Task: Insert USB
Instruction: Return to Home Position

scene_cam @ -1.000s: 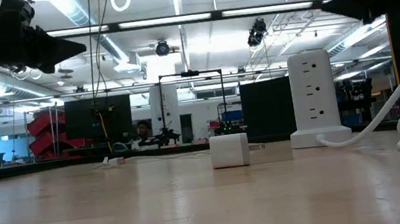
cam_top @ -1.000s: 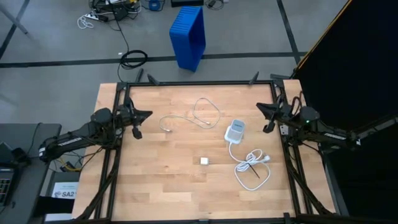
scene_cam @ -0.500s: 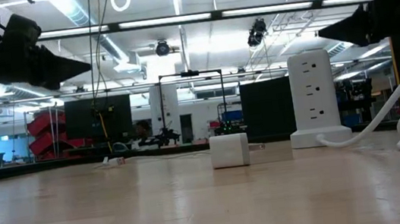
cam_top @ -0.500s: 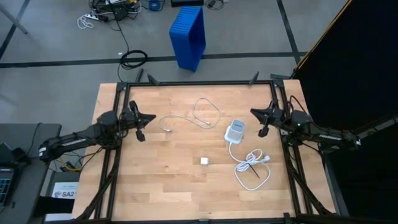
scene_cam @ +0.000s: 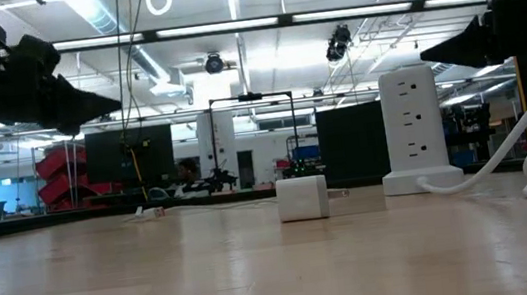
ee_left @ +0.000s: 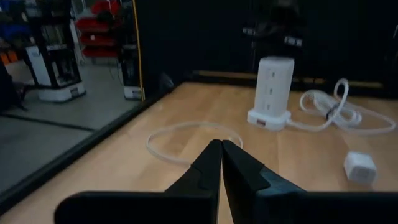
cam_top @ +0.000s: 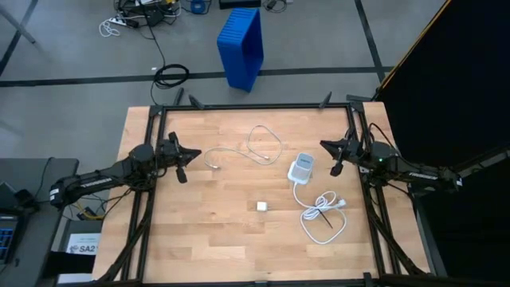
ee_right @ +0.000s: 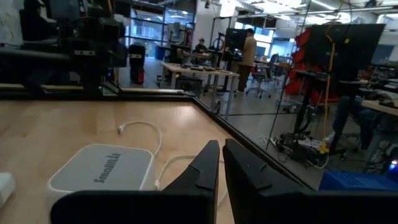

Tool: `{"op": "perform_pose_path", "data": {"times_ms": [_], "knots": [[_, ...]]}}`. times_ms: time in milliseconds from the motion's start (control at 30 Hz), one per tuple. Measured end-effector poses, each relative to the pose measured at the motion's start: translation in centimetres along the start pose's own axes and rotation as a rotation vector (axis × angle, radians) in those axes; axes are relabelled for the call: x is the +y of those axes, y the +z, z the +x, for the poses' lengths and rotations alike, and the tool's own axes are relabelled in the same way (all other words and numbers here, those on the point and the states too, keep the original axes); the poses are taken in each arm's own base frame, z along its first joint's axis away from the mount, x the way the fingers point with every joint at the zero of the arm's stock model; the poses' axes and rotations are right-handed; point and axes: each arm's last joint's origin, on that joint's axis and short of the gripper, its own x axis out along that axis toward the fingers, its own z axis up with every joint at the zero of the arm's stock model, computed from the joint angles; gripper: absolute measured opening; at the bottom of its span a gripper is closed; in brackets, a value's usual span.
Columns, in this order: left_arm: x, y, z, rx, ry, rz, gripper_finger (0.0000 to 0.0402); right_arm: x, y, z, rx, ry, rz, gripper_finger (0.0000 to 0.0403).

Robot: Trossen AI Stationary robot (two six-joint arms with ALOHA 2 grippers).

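The left pincer (cam_top: 178, 155) is hovering over the bench's (cam_top: 199, 239) left edge with its fingers pressed almost together and gripping nothing. The right pincer (cam_top: 333, 153) is mirroring it at the right edge, likewise closed and empty.

The USB (cam_top: 261, 145) is lying loose on the bench between them, looped just beside the socket block (cam_top: 301, 167) and plugged into nothing that I can see.

Homing well probably means keeping each arm high enough while it is sinking and edging inward, so no finger is snagging the loop. Nothing seems to be blocking either path. The small white adapter (cam_top: 261, 206) and the coiled power cord (cam_top: 323, 214) are sitting nearer the front, well apart from both arms, and a blue bin (cam_top: 241, 46) is standing on the floor beyond the bench.
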Motion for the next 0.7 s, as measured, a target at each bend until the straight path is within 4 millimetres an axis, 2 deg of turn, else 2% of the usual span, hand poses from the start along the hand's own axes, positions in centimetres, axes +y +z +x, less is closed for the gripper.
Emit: {"op": "perform_pose_path", "data": {"times_ms": [233, 700], "knots": [[0.3, 0.0, 0.0, -0.003, 0.095, -0.001, 0.0000, -0.1, 0.0, 0.0, 0.001, -0.034, 0.019, 0.0006], [0.3, 1.1, -0.1, -0.113, 0.094, -0.005, 0.0000, -0.1, 0.2, 0.0, -0.017, -0.037, 0.068, 0.0022]]}}
